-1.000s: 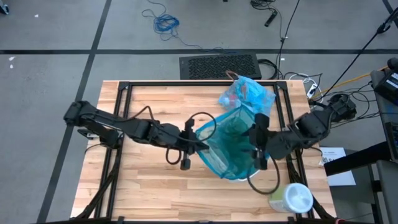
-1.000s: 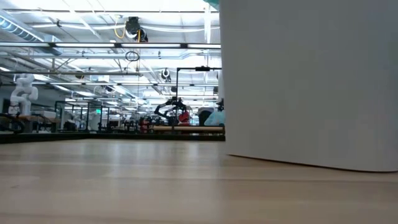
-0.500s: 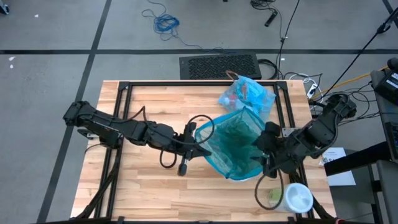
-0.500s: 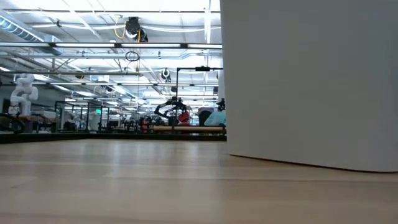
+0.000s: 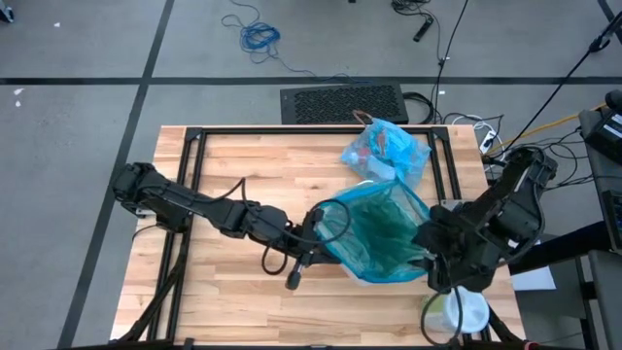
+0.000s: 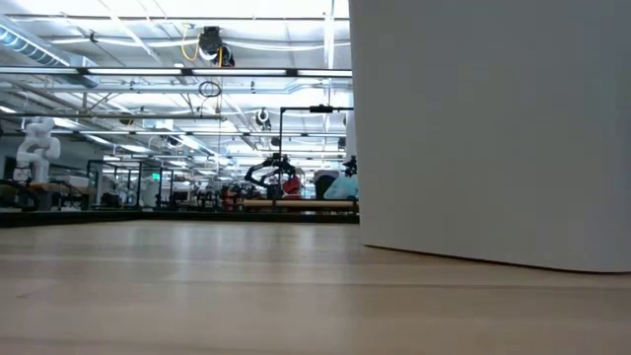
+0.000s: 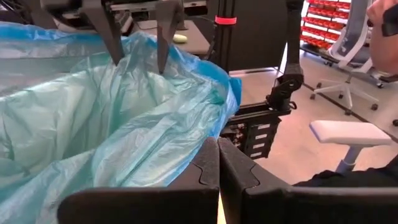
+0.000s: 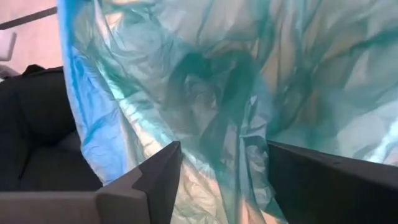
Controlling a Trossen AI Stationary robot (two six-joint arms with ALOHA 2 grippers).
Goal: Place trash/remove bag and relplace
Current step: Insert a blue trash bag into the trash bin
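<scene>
2 black jointed arms (image 5: pixel 194 204), looped black cables, flat dark fingers (image 7: pixel 199 180).

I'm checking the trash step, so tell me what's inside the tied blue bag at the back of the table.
Through the tied light-blue bag, brownish and reddish shapes show faintly, probably the trash. The crinkled plastic hides individual pieces, so what else is inside cannot be seen.

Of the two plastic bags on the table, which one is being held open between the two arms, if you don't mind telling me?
The teal-green bag in the white bin, mid-table, stretched open between both arms. The light-blue bag lies bunched at the table's far edge, untouched.
</scene>
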